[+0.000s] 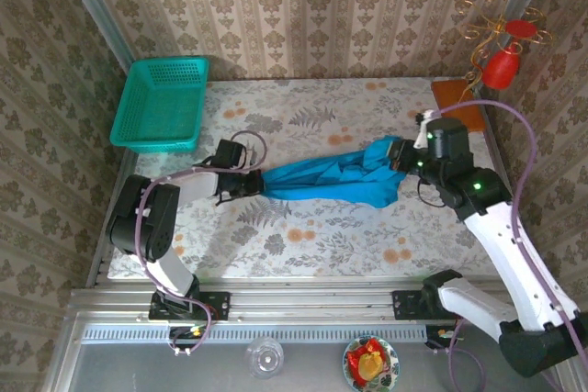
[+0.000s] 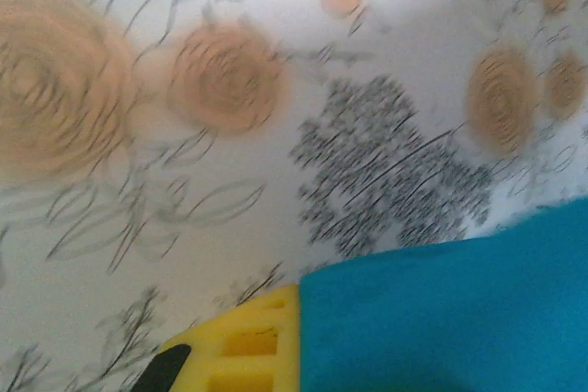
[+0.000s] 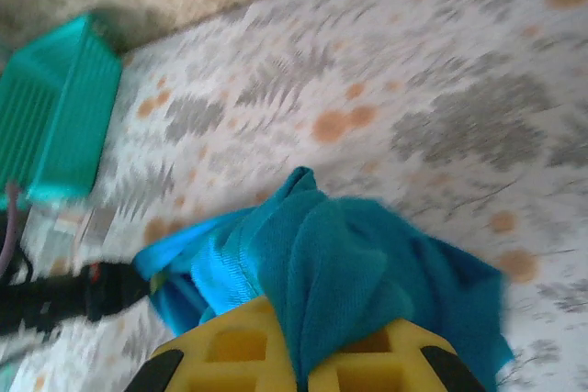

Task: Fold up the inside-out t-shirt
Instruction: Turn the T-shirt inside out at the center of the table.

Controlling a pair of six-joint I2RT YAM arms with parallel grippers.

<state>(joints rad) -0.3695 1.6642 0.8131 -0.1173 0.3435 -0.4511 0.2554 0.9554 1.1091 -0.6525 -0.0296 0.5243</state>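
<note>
turquoise-green plastic mesh basket (image 1: 161,103): far-left corner of the table (image 1: 303,240), well apart from the work.

left pincer (image 1: 254,183): low over the table, left of centre, clamped on the left end of the t-shirt (image 1: 335,181). in the left wrist view the t-shirt (image 2: 459,309) lies against one yellow finger (image 2: 243,346). the other finger is hidden, so the grip is judged from the drawn-out cloth in the top view.

t-shirt: centre of the table, pulled into a narrow bunched rope between both pincers, wider and more crumpled toward the right. whether its underside touches the table cannot be told.

right pincer (image 1: 397,155): right of centre, closed on a thick wad of the t-shirt (image 3: 349,263) wedged between its yellow fingers (image 3: 230,351).

hazards, as judged:
- further outward pull may strip the thin left end out of the left pincer.
- the cloth is gathered, not spread; lowering it as it stands would lay down a twisted bundle, not a fold.
- the right wad likely takes in several layers; release could drag hidden layers along.
</note>
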